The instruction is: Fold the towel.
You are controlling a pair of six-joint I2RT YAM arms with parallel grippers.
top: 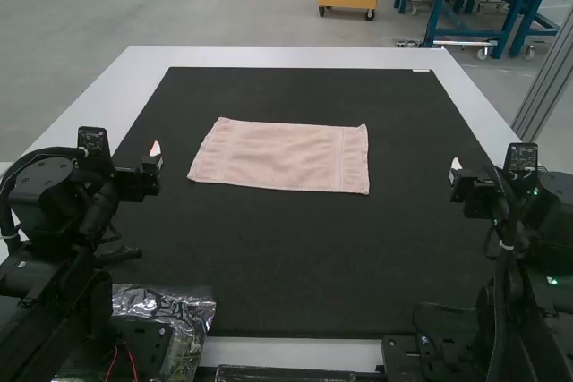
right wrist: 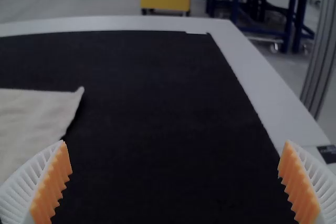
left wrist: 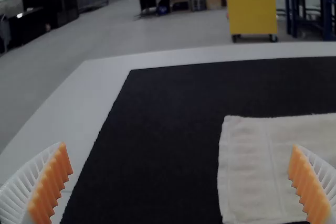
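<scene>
A pale pink towel [top: 282, 157] lies flat as a wide rectangle on the black mat, near the middle; I cannot tell whether it has a fold in it. My left gripper [top: 155, 151] is off to the towel's left, above the mat's left edge, and my right gripper [top: 455, 170] is farther off to its right; neither touches it. In the left wrist view the left gripper [left wrist: 181, 182] stands open, with one end of the towel [left wrist: 252, 171] ahead of it. The right gripper [right wrist: 176, 182] is open too in the right wrist view, where a towel corner [right wrist: 52, 108] shows.
The black mat [top: 295, 266] covers most of the white table [top: 286, 56], whose border runs around it. Crumpled silvery sheeting [top: 183, 310] lies beside the left arm's base. A cable [top: 448, 308] loops near the right arm's base.
</scene>
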